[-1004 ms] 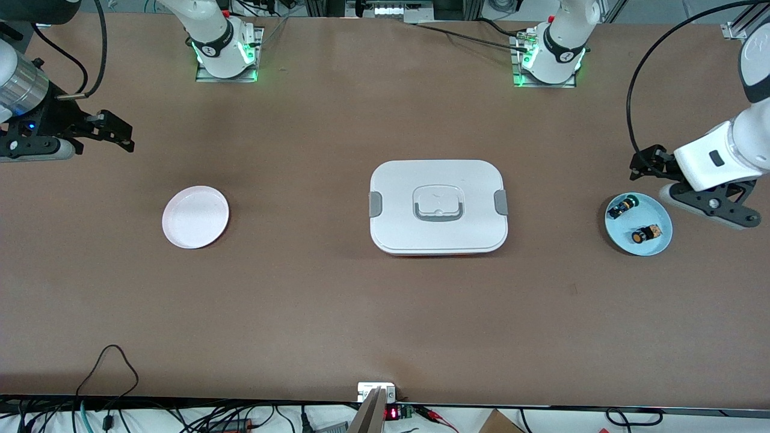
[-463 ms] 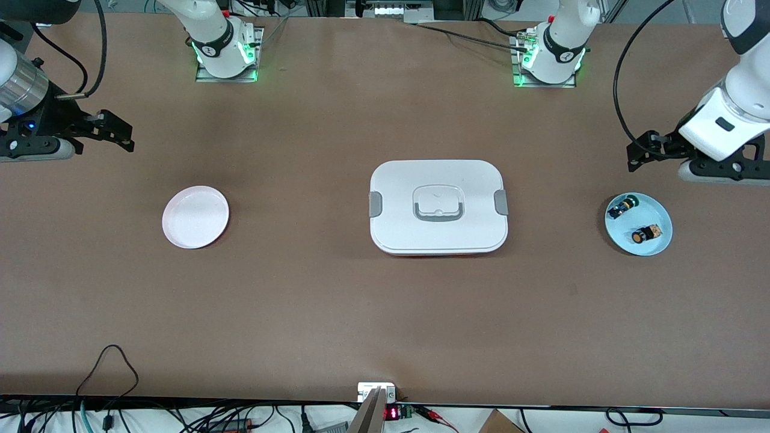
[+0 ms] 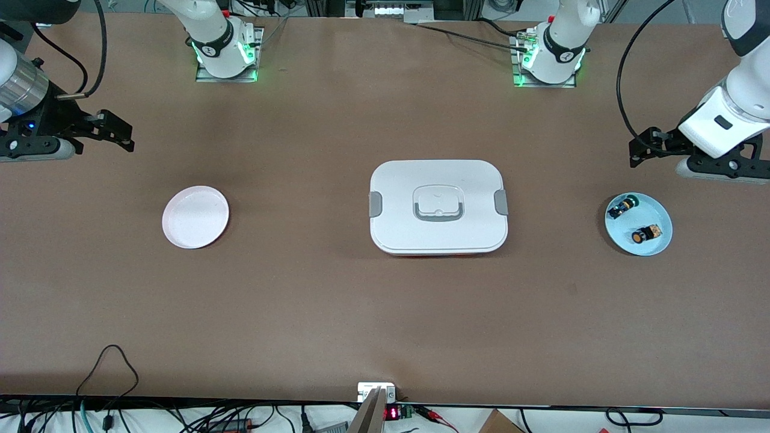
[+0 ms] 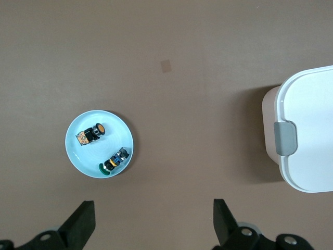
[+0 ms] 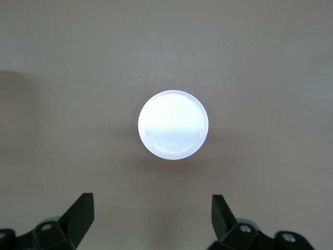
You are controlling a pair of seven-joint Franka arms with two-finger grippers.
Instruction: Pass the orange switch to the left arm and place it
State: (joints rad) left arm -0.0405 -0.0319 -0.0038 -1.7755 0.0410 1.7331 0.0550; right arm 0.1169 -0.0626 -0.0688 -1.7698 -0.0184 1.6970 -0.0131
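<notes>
Orange switch (image 3: pixel 645 234): tiny, round orange cap, black collar, tan body, lying on its side in pale blue plate (image 3: pixel 659 245) at left arm's end of table.
Green-capped switch (image 3: pixel 621 207) in same plate, slightly farther from front camera, apart from it. Box (image 3: pixel 438 206) white, lidded, mid-table, partly cut off in left wrist view. White plate (image 3: pixel 195 216) toward right arm's end. Left gripper (image 4: pixel 154 225) spread wide, empty, raised above table just beside blue plate. Right gripper (image 5: pixel 152 219) spread wide, empty, waiting above table near white plate; fingers partly cropped in right wrist view.
</notes>
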